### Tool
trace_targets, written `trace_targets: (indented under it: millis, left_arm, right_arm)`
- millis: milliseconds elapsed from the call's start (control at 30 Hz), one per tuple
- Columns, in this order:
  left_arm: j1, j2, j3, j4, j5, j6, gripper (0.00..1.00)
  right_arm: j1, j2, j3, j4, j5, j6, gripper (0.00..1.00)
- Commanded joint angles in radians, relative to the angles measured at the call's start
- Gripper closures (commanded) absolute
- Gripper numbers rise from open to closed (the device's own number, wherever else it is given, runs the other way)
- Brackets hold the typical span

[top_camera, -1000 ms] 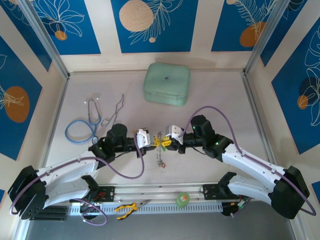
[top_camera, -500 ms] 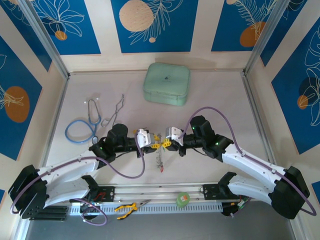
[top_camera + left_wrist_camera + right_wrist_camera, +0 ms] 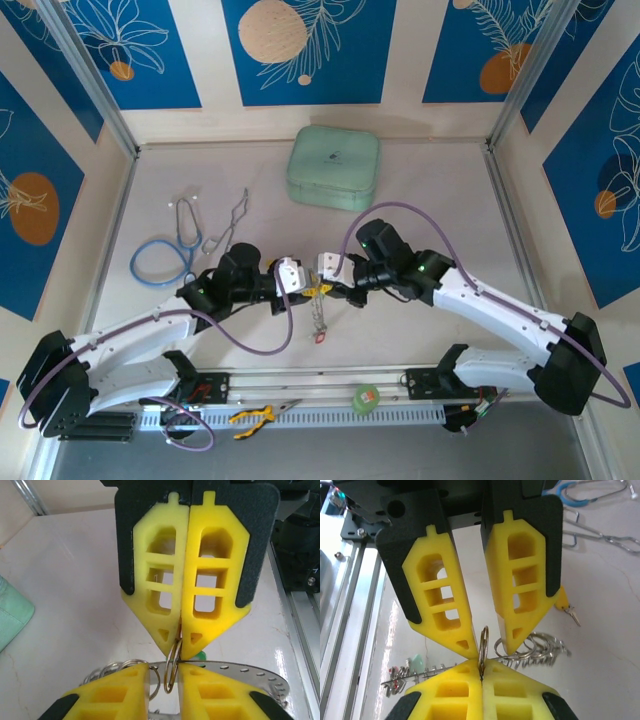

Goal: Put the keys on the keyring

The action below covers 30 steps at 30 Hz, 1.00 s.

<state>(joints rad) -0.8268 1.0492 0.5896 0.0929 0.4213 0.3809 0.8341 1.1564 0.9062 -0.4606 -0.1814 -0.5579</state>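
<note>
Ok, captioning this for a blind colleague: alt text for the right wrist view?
The right claw, shut at the frame's bottom, pinches one loop of the keyring upright inside the open left claw; a yellow key shows behind it.

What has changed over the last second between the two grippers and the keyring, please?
The right arm swung left, bringing the right gripper up against the left gripper. It has closed on a loop of the keyring, while the left one's fingers have parted around that loop. The dangling keys shifted slightly left. The stethoscope, green case and pliers stayed put.
</note>
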Motion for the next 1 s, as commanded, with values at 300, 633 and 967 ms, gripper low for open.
trace_targets:
  millis: [300,633,967]
  left_arm:
    - [-0.002,-0.02,0.01,0.063,0.037,-0.012,1.0]
    - [0.0,-0.044,-0.117,0.352,0.106,-0.139,1.0]
    - [0.0,-0.029,-0.12,0.368,0.155,-0.155,1.0]
  right_arm:
    - [0.021,0.02,0.064,-0.043,0.012,0.01,0.88]
    - [-0.1,-0.148,-0.212,0.312,-0.243,0.166,0.77]
    - [-0.105,-0.154,-0.241,0.361,-0.268,0.188,0.78]
